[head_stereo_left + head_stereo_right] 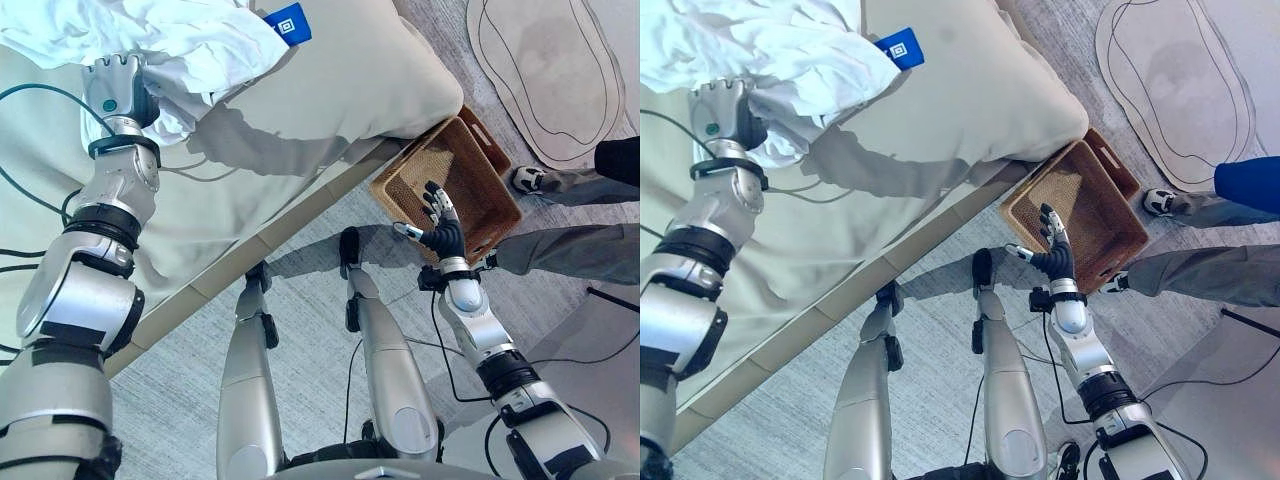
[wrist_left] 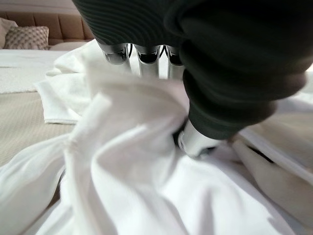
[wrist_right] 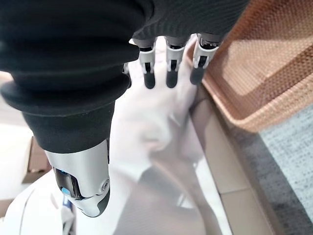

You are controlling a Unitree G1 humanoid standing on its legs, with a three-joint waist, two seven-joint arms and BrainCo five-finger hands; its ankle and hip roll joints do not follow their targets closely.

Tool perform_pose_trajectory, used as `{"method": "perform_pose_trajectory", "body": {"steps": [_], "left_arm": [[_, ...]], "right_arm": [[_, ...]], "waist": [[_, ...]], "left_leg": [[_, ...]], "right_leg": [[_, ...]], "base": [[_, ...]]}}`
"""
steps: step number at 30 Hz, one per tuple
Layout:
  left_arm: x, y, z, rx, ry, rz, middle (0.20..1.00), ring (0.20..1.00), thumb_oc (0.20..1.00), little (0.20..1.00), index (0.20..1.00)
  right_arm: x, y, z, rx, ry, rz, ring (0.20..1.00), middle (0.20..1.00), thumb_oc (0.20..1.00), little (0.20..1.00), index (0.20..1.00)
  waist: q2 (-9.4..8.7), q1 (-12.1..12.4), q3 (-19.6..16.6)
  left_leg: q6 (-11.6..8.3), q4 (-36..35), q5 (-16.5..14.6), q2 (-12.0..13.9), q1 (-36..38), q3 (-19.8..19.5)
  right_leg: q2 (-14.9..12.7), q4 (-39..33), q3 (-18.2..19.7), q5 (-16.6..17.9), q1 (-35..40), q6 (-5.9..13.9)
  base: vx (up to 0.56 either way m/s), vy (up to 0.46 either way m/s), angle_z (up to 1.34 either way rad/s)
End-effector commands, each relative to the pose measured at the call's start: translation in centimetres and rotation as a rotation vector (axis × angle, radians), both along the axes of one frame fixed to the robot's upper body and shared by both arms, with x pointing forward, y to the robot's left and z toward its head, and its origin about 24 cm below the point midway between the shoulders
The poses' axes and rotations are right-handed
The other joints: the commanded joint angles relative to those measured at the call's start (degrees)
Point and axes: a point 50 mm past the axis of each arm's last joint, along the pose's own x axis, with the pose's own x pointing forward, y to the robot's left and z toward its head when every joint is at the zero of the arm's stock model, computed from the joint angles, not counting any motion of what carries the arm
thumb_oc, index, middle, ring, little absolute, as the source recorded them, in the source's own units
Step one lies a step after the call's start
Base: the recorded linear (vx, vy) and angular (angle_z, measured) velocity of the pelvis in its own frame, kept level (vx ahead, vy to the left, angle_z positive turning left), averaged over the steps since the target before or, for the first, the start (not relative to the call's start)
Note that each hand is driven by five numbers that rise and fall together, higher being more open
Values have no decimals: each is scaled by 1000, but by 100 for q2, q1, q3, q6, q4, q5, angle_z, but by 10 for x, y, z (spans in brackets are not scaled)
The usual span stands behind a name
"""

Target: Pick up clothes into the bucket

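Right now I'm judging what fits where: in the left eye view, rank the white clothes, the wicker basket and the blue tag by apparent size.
1. White clothes, partly cut off by the frame
2. Wicker basket, somewhat smaller
3. Blue tag, clearly smallest

Beside the bed of smooth matt fabric, the basket is rough woven wicker; the clothes are soft, crumpled white cloth.

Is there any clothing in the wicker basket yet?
No, the wicker basket holds nothing; the white clothes lie on the bed.
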Motion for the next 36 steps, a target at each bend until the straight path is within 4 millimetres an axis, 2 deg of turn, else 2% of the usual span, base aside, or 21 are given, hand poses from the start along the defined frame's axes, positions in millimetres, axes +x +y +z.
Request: {"method": "perform_pose_trajectory", "body": {"steps": [1,8,11,13,14,15,16,17,18,21,27,30,36], "left_arm": [[-6,17,-17,-36,41,45,200,200,200,200,200],[-12,13,-54,-98,99,-10,200,200,200,200,200],[-18,4,-71,-152,93,-86,200,200,200,200,200],[-25,-8,-79,-203,72,-168,200,200,200,200,200],[-25,-8,-79,-204,72,-167,200,200,200,200,200],[-33,-16,-94,-265,78,-226,200,200,200,200,200],[-33,-16,-94,-265,78,-225,200,200,200,200,200],[-40,-32,-102,-336,67,-322,200,200,200,200,200],[-44,-34,-104,-356,66,-347,200,200,200,200,200],[-55,-55,-106,-432,54,-491,200,200,200,200,200],[-72,-96,-89,-567,7,-789,200,200,200,200,200],[-75,-110,-81,-611,2,-883,200,200,200,200,200],[-74,-128,-71,-649,-8,-971,200,200,200,200,200]], "right_arm": [[-8,-10,5,-16,-44,6,1000,1000,1000,1000,1000],[-11,-13,-4,-34,-2,-2,1000,1000,1000,1000,1000],[-13,-21,-9,-39,25,-33,1000,1000,1000,1000,1000],[-15,-28,-12,-45,41,-59,1000,1000,1000,1000,1000],[-15,-28,-12,-45,41,-58,1000,1000,1000,1000,1000],[-17,-33,-15,-53,61,-80,1000,1000,1000,1000,1000],[-17,-33,-15,-53,61,-80,1000,1000,1000,1000,1000],[-19,-38,-20,-57,84,-98,1000,1000,1000,1000,1000],[-21,-39,-22,-53,93,-101,1000,1000,1000,1000,1000],[-25,-42,-29,-55,124,-99,1000,1000,1000,1000,1000],[-31,-33,-46,-52,193,-47,1000,1000,1000,1000,1000],[-34,-27,-53,-67,227,-16,1000,1000,1000,1000,1000],[-35,-20,-53,-108,228,27,1000,1000,1000,1000,1000]], "waist": [[-133,26,-256],[-100,184,-441],[-53,315,-554],[-14,397,-622],[-14,391,-624],[18,473,-690],[16,467,-692],[63,551,-795],[80,582,-857],[133,639,-1009],[194,710,-1285],[213,712,-1398],[228,693,-1565]], "left_leg": [[13,682,-301,-21,-247,24],[-39,355,-276,16,566,40],[-52,190,-295,22,1029,15],[-49,77,-272,0,1304,-10],[-48,68,-265,-3,1306,-11],[-54,-27,-280,-8,1579,-23],[-53,-37,-272,-12,1582,-24],[-56,-205,-270,-18,1884,-60],[-57,-266,-260,-24,1966,-64],[-79,-450,-218,-25,2242,-98],[-92,-578,-226,-3,2595,-155],[-84,-610,-260,4,2753,-175],[-77,-684,-286,0,2951,-187]], "right_leg": [[-383,-203,-102,202,348,491],[-364,-311,-205,151,1058,481],[-374,-391,-258,104,1483,468],[-385,-453,-296,95,1756,457],[-387,-457,-299,98,1757,458],[-376,-510,-325,52,2026,444],[-379,-514,-328,55,2028,445],[-361,-588,-346,20,2279,427],[-356,-618,-358,13,2348,421],[-333,-750,-418,-15,2608,394],[-257,-970,-497,-17,2986,354],[-243,-1000,-509,-55,3156,336],[-222,-1033,-536,-112,3339,331]], "base": [[0,0,0],[33,-40,-2],[81,-50,-2],[71,-46,-2],[75,-45,6],[39,-25,9],[108,-57,13],[93,-38,10],[115,-50,9],[51,-31,16],[34,-28,18],[45,-18,1],[35,-9,2]]}}
